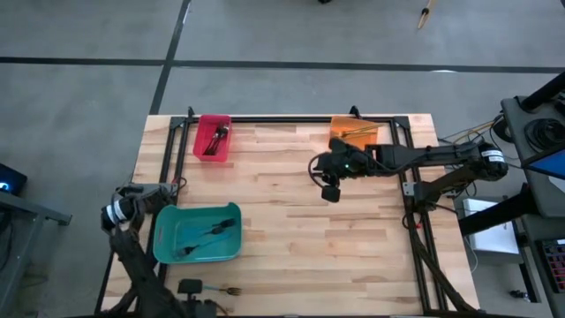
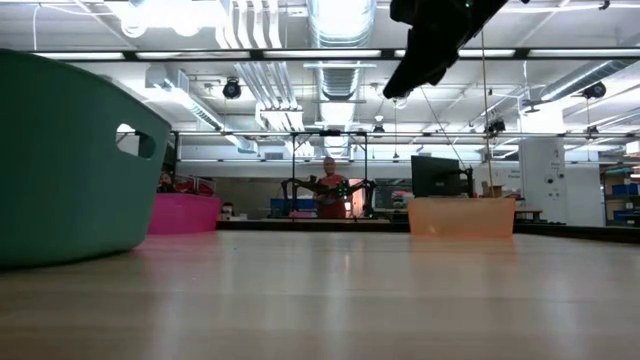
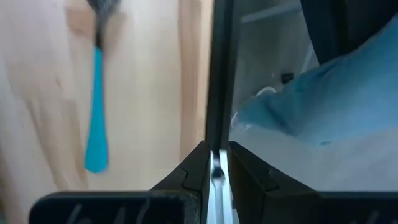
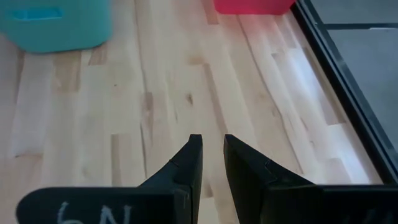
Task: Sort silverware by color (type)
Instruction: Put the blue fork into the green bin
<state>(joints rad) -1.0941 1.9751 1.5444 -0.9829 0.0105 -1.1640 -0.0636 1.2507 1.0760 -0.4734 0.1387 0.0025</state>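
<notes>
mostly blurred, left end effector [image 3: 217, 163] pinches a thin fork [image 3: 216, 177]; right end effector [image 4: 211, 155] narrow, empty.

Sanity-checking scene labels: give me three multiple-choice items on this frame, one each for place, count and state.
1. Where is the right gripper?
A. Out over the floor
B. Above bare wood near the orange bin
C. Resting on the table's near edge

2. How many plastic bins are on the table?
A. Two
B. Three
C. Four

3. What is between the right gripper's fingers?
A. A gold fork
B. A blue-handled fork
C. Nothing

Key: B, the high view shows it beside the orange bin; B, there are the red bin, the orange bin and the teal bin; C, the right wrist view shows only wood through the gap.
</notes>
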